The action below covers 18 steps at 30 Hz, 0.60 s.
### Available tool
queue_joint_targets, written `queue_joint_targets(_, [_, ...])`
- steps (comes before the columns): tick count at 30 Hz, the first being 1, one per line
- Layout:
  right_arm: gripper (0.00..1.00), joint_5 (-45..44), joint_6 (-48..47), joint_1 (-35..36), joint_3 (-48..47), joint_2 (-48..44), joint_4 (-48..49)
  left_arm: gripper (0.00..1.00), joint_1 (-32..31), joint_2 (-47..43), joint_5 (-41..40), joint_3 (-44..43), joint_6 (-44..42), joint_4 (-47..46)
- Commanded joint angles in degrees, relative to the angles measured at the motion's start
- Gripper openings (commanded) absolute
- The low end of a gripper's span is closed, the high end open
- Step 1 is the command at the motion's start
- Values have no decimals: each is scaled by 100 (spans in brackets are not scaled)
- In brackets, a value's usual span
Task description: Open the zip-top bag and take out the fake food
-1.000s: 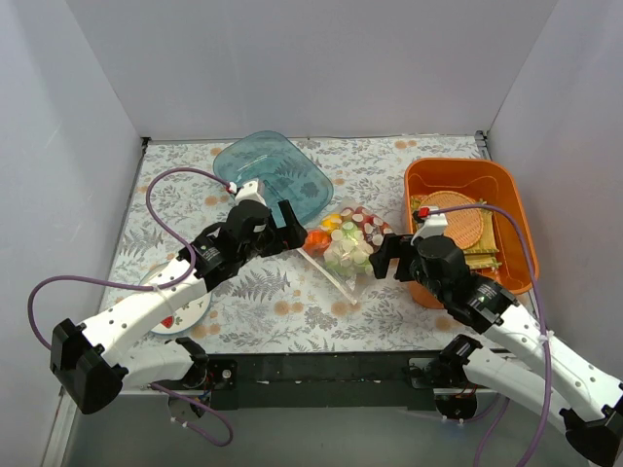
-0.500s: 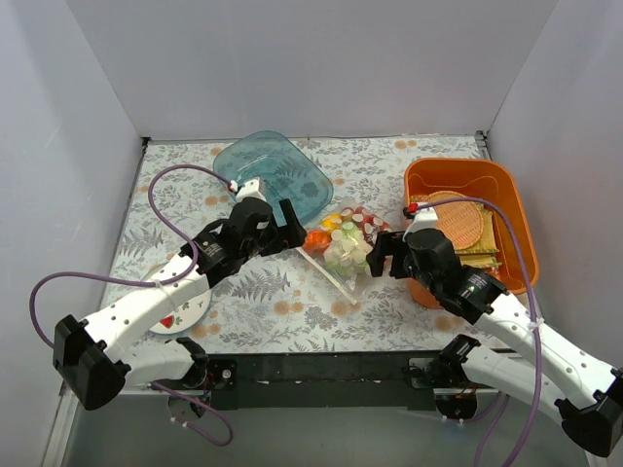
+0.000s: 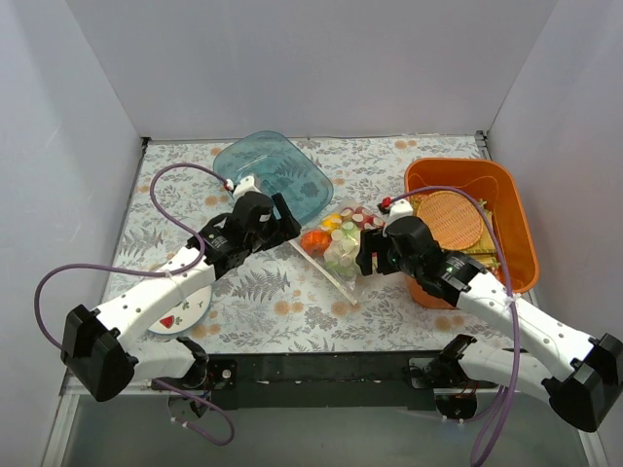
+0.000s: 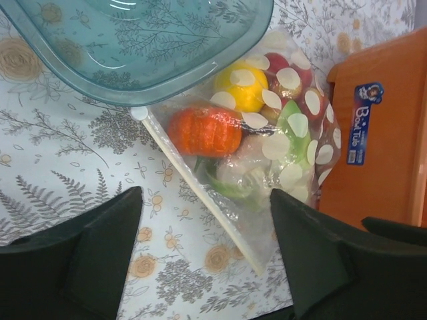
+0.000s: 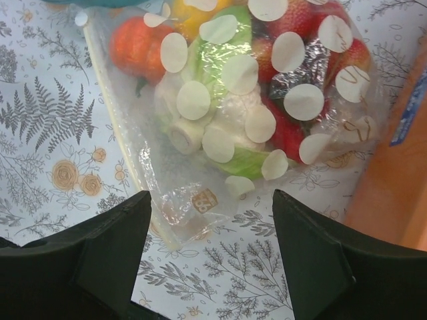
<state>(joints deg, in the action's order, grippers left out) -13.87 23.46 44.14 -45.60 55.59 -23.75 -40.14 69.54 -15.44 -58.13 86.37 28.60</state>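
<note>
The clear polka-dot zip-top bag [image 3: 339, 245] lies flat on the floral table between both arms, its white zip strip [image 4: 200, 193] shut along the near-left edge. Inside it are the fake food: an orange pumpkin [image 4: 204, 131], a yellow lemon [image 4: 245, 85], a white cauliflower with green leaf [image 5: 220, 113] and red pieces [image 5: 288, 133]. My left gripper [image 3: 288, 220] is open and empty just left of the bag, above its zip strip in the left wrist view [image 4: 207, 257]. My right gripper [image 3: 368, 251] is open and empty at the bag's near-right corner [image 5: 212, 257].
A teal translucent bowl [image 3: 273, 175] sits behind the left gripper, its rim touching the bag's far corner. An orange bin [image 3: 477, 195] holding a woven mat stands right of the bag. A fruit-printed white plate [image 3: 183, 309] lies under the left forearm.
My right gripper has moved left and forward, up to the bag's near-right corner. My left gripper has shifted slightly away from the bag. The bag has not moved.
</note>
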Motion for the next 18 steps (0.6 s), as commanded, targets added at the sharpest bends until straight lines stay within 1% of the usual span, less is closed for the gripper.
queue_joint_targets(1, [77,288,-254,209,-370,363,344,60,462,156,566,503,485,-677])
queue_joint_targets(2, [76,288,-289,348,-431,434,353,56,707,183,734,643,599,-828])
queue_joint_targets(3, [75,210,-325,437,-467,504,371,55,796,200,1005,749,818,-969])
queue_joint_targets(4, [73,131,-429,533,-528,653,380,55,849,201,1069,959,881,-1231])
queue_joint_targets(5, [72,43,-509,760,-615,750,397,55,893,183,1096,1040,943,-1321])
queue_joint_targets(7, [71,-291,-780,981,-686,1065,458,55,903,122,1149,1206,1066,-1462])
queue_joint_targets(10, [63,-625,-1132,1254,-888,1601,406,55,912,34,1070,1312,1198,-1428])
queue_joint_targets(12, [60,-914,-1230,1439,-1011,1849,380,54,947,-124,1026,1409,1224,-1392])
queue_joint_targets(13, [57,-1046,-1265,1518,-1029,2059,371,54,947,-186,973,1444,1242,-1340])
queue_joint_targets(18, [54,-1801,-1441,2089,-1214,2684,380,55,973,-467,859,1576,1268,-1173])
